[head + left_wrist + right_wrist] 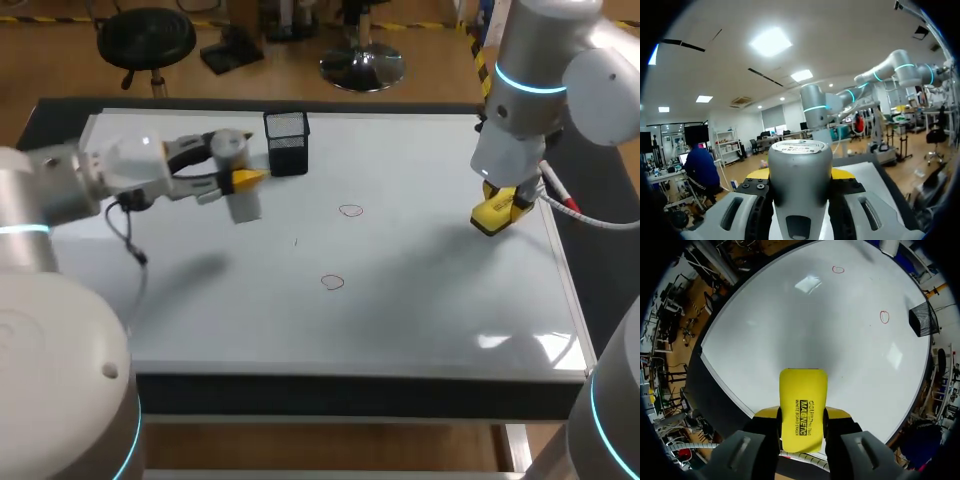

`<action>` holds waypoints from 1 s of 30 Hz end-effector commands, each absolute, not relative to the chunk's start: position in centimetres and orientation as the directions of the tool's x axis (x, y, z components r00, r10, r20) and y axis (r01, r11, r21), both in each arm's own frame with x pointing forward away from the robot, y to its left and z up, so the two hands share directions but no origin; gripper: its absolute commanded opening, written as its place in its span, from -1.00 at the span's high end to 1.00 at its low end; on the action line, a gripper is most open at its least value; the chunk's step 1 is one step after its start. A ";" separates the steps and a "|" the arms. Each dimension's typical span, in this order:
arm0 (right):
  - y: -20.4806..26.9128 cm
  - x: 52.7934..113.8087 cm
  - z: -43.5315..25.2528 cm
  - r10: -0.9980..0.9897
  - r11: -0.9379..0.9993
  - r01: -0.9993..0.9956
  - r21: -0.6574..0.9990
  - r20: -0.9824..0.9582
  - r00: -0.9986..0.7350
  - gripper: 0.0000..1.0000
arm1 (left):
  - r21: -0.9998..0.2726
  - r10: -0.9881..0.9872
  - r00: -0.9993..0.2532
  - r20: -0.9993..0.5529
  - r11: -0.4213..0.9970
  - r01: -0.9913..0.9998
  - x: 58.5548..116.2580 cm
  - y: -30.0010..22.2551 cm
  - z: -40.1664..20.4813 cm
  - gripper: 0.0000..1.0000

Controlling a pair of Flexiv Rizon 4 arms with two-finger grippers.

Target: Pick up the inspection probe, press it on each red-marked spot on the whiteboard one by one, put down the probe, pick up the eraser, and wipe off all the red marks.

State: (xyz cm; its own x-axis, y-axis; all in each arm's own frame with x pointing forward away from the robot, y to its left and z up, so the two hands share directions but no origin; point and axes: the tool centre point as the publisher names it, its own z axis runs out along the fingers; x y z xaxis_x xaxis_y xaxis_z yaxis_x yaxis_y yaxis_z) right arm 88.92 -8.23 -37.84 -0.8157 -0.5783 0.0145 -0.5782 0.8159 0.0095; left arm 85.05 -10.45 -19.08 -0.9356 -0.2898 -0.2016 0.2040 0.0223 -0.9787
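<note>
Left arm (60, 190): comes in low from the near left corner and lies almost level over the board's rear left. Its wrist looks out across the table, not down.
Whiteboard (420, 300): covers most of the table, with both marks near its middle.
Right arm (540, 70): stands steep over the right edge, wrist pointing down at the board.
Mesh holder (287, 142): black, at the rear, just beside the left fingertips. A careless swing of that arm would likely knock it over.
Left gripper (243, 181): clamped on the probe (800, 170), whose silver body stands upright between the fingertips.
Right gripper (801, 422): closed on the narrow sides of the yellow eraser (803, 400), held over the board's right side.
Red marks (350, 210) (332, 282): two small rings, intact, between the two arms and well apart from both tools.
Risk, order: both tools are in hand, so wiping first would remove the spots to be pressed.
Risk, contact: the probe is aimed downward. Pressed at a slant it could skid or twist in the fingers.
Risk, crowding: both arms heading for the middle could collide.
</note>
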 end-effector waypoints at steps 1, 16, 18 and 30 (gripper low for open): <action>-8.3 89.0 -37.8 -0.579 0.815 -0.579 0.008 0.016 -0.815 1.00 | -0.979 -0.124 -0.972 -0.201 0.006 0.202 87.6 -15.4 -19.7 1.00; -8.3 89.0 -37.8 -0.579 0.815 -0.579 0.008 0.016 -0.815 1.00 | -0.988 0.045 -0.987 -0.155 -0.014 0.154 88.9 -22.9 -21.2 1.00; -8.3 89.0 -37.8 -0.579 0.815 -0.579 0.008 0.016 -0.815 1.00 | -0.989 0.056 -0.987 -0.148 -0.012 0.148 89.1 -23.5 -21.5 1.00; -8.3 89.0 -37.8 -0.579 0.815 -0.579 0.008 0.016 -0.815 1.00 | -0.993 0.135 -0.984 -0.115 -0.009 0.115 90.8 -26.3 -23.1 1.00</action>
State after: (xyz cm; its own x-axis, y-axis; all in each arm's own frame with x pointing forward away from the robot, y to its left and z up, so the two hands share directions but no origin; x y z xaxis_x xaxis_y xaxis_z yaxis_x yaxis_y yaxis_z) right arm 88.92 -8.22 -37.83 -0.8157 -0.5783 0.0147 -0.5782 0.8158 0.0096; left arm 89.80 -25.48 -22.53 -0.9922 0.0383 -0.1188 0.1189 0.0002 -0.9929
